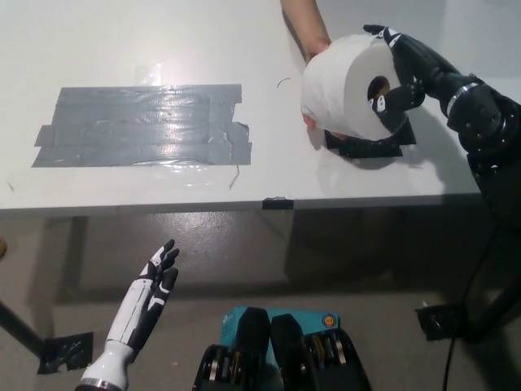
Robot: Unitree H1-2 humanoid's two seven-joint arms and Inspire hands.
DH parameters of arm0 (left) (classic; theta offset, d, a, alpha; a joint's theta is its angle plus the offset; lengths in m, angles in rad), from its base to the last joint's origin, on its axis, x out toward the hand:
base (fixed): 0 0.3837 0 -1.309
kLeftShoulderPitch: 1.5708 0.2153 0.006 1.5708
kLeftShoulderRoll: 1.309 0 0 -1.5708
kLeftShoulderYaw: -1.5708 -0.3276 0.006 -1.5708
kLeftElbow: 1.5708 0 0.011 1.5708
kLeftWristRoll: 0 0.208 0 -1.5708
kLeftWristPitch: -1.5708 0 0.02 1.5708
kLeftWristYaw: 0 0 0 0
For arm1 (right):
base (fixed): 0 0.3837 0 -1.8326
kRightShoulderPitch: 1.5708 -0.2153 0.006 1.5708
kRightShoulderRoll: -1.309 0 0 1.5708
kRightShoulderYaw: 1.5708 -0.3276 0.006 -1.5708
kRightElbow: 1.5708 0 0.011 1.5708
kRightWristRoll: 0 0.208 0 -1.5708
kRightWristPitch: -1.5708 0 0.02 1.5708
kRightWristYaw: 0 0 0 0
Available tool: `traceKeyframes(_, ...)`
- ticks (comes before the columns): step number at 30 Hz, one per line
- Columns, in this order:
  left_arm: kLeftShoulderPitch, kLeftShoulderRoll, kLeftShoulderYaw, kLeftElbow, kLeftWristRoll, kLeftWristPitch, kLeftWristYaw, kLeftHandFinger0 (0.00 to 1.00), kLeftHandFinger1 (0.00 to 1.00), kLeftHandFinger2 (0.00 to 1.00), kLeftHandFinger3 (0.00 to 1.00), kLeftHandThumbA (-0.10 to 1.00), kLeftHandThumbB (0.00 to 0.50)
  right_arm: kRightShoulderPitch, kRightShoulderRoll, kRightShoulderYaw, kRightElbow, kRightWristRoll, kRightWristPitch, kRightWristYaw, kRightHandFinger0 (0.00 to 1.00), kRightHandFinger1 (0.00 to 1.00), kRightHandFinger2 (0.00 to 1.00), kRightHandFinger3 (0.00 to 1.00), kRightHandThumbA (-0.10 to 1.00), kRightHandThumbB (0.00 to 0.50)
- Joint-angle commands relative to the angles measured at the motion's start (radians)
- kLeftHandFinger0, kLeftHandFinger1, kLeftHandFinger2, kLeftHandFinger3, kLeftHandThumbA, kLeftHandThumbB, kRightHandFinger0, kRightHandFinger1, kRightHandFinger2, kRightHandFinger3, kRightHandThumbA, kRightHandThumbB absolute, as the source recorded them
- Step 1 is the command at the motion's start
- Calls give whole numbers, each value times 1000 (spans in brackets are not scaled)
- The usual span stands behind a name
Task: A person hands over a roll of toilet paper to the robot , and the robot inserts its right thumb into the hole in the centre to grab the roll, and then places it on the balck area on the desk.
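Half the job looks done: the black right hand (404, 72) has its thumb in the brown core of the fat white toilet paper roll (352, 85) and fingers over the top, near the white desk's (122, 41) right edge, while a person's hand (310, 32) supports it behind. Carrying it to the dark grey tape patch (142, 125) toward the desk's left remains; how deep the thumb sits, and the person's fingers, are hidden. The white left hand (146, 301) waits spread below the desk's front edge.

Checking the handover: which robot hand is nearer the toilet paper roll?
Right. The right hand is on the toilet paper roll; the left hand rests open below the desk edge.
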Motion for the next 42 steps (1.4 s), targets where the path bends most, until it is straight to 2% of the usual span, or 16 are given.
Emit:
traceKeyframes(1,-16,20,-1,-32,4,-15,-10,1000,1000,1000,1000,1000,183,-86,15,9,56,-22,-85,-49,1000,1000,1000,1000,731,275)
traceKeyframes(9,-25,21,-5,-27,8,-23,-13,1000,1000,1000,1000,1000,167,-123,54,-8,179,-17,-145,-141,1000,1000,1000,1000,387,258)
traceKeyframes(11,-23,20,-5,-33,5,-16,-15,1000,1000,1000,1000,1000,169,-127,61,22,220,-62,-169,-196,631,727,803,891,201,250)
traceKeyframes(12,-21,20,-5,-35,7,-20,-13,1000,1000,1000,1000,1000,161,-125,65,34,242,-83,-187,-231,318,411,525,643,21,236)
traceKeyframes(13,-20,20,-4,-37,7,-17,-13,1000,1000,1000,1000,1000,171,-121,69,48,257,-105,-193,-261,129,246,393,521,-76,221)
traceKeyframes(15,-20,18,-4,-40,7,-16,-12,1000,1000,1000,1000,1000,169,-107,76,71,310,-137,-236,-349,1,129,337,402,-100,219)
traceKeyframes(16,-21,19,-5,-41,11,-13,-13,1000,1000,1000,1000,1000,169,-99,80,74,333,-135,-249,-369,0,117,418,427,-100,219)
traceKeyframes(17,-21,20,-5,-41,13,-12,-14,1000,1000,1000,1000,1000,168,-97,82,76,346,-133,-256,-377,0,203,622,536,-100,195)
traceKeyframes(19,-24,21,-4,-39,16,-16,-12,1000,1000,1000,1000,1000,166,-94,84,81,368,-132,-264,-385,0,322,782,691,-100,212)
traceKeyframes(20,-28,22,-3,-37,17,-19,-10,1000,1000,1000,1000,1000,163,-96,84,79,392,-122,-277,-382,1,414,869,791,-100,189)
traceKeyframes(26,-45,19,1,-30,18,-20,-7,1000,1000,1000,1000,1000,169,-113,84,47,471,-74,-335,-396,41,587,928,1000,-100,137)
traceKeyframes(32,-56,14,8,-24,9,-11,-7,1000,1000,1000,1000,1000,169,-114,96,-62,469,23,-350,-401,145,666,986,1000,-100,134)
traceKeyframes(34,-60,18,6,-23,12,-8,-10,1000,1000,1000,1000,1000,154,-106,98,-100,425,48,-349,-399,237,718,1000,1000,-100,138)
traceKeyframes(36,-61,18,7,-20,13,-9,-9,1000,1000,1000,1000,1000,146,-98,103,-134,391,66,-356,-397,241,711,1000,1000,-100,141)
traceKeyframes(38,-61,15,9,-21,10,-4,-9,1000,1000,1000,1000,1000,146,-89,111,-190,336,117,-366,-392,184,602,927,962,-100,139)
traceKeyframes(42,-64,10,11,-18,3,1,-9,1000,1000,1000,1000,1000,134,-82,118,-251,237,143,-325,-381,176,667,1000,1000,-100,108)
